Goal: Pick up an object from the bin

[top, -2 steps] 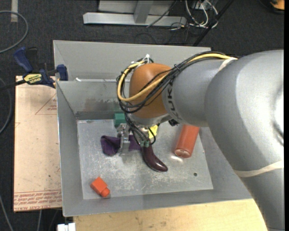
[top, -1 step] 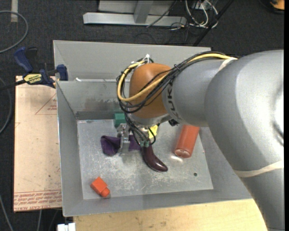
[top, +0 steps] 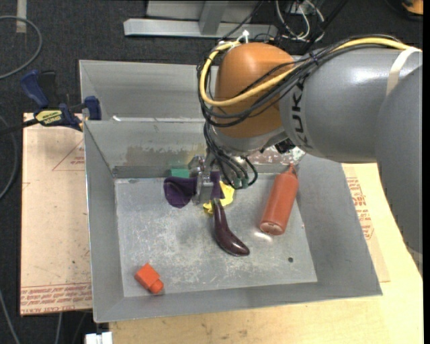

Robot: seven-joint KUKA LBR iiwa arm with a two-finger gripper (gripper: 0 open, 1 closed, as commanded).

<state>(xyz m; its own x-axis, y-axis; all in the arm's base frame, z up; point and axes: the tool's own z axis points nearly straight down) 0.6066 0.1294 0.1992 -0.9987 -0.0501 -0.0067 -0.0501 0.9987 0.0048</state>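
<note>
Pincer, grip state untellable, beside purple lump and eggplant near back wall; open floor frontward

A small purple thing, rounded and crumpled-looking, lies near the middle of the bin's back wall, with a teal piece touching it on the wall side. Just to its right lie a yellow thing and a dark purple aubergine, curved and lying flat, its thick end toward the front edge.

Dark floor, black cables trailing across it, pale metal bar at the top
</note>
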